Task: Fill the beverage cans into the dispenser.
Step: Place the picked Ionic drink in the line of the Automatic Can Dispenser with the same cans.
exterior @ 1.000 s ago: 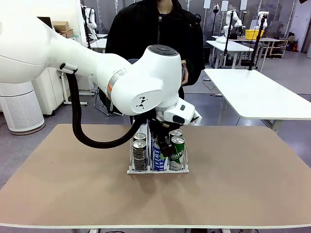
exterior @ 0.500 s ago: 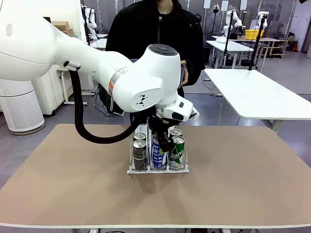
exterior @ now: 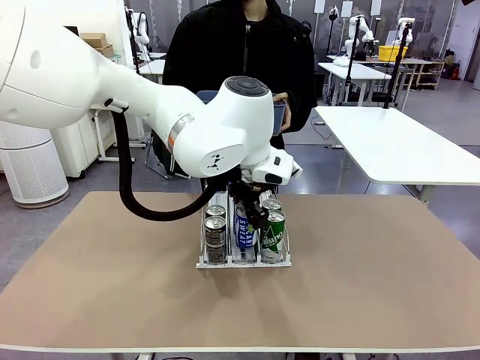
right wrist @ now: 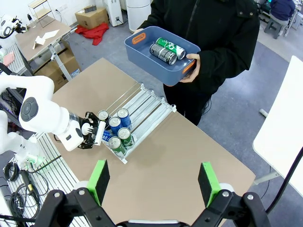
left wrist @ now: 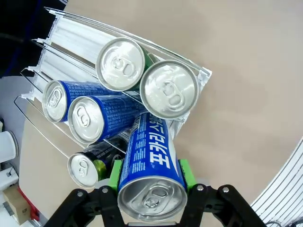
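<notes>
My left gripper (left wrist: 151, 191) is shut on a blue beverage can (left wrist: 150, 163) with white lettering, tilted over the front of the dispenser (left wrist: 80, 38). In the front view that gripper (exterior: 252, 215) holds the blue can (exterior: 242, 229) in the middle lane of the dispenser (exterior: 244, 263). Dark cans (exterior: 215, 238) stand in the left lane and green cans (exterior: 274, 230) in the right lane. Two more blue cans (left wrist: 86, 119) lie behind the held one. My right gripper (right wrist: 154, 182) hangs open high above the table, with nothing between its fingers.
A person at the far side holds a blue tub (right wrist: 142, 52) with more cans (right wrist: 165, 49) in it. The brown table (exterior: 375, 285) has free room on both sides of the dispenser (right wrist: 149, 106). My left arm (exterior: 217, 135) covers the rack's rear.
My left gripper has shifted slightly with the blue can at the front of the middle lane. The right gripper has stayed open.
</notes>
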Action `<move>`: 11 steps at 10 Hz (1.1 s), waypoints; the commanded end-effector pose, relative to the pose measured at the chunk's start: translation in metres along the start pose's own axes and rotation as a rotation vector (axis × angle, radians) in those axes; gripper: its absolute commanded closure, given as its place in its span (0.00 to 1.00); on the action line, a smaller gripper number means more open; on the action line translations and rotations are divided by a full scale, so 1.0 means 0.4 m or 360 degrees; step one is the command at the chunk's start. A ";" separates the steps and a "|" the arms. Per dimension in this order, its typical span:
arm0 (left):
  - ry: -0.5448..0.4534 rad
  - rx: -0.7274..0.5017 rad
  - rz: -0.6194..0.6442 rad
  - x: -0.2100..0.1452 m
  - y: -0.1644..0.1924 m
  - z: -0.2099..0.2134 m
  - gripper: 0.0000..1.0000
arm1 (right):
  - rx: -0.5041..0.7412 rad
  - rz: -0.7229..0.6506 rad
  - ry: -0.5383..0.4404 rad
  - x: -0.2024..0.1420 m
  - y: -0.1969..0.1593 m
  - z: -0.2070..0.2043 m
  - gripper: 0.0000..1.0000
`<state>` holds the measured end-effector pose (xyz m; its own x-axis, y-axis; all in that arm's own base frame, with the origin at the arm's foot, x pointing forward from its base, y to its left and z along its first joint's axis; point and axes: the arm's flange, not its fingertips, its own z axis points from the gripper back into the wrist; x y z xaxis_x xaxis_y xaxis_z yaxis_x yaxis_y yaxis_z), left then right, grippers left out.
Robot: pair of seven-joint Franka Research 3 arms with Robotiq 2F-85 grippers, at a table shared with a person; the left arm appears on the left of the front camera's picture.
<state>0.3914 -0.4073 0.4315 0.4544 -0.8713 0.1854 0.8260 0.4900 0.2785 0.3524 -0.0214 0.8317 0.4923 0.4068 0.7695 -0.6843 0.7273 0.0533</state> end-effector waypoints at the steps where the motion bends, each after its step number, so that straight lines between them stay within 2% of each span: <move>1: -0.0047 0.0103 0.0024 0.017 0.039 -0.023 0.43 | 0.0007 -0.0009 -0.0010 0.001 0.002 -0.004 0.00; 10: -0.0024 -0.0123 0.0080 -0.006 0.025 -0.118 0.43 | 0.0007 -0.0009 -0.0010 0.001 0.002 -0.004 0.00; 11: -0.0026 -0.0179 0.0024 -0.011 0.020 -0.114 0.43 | 0.0007 -0.0009 -0.0010 0.001 0.002 -0.004 0.00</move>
<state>0.4087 -0.4045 0.3907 0.4901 -0.8548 0.1706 0.8317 0.5172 0.2022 0.3524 -0.0214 0.8317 0.4923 0.4068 0.7695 -0.6843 0.7273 0.0533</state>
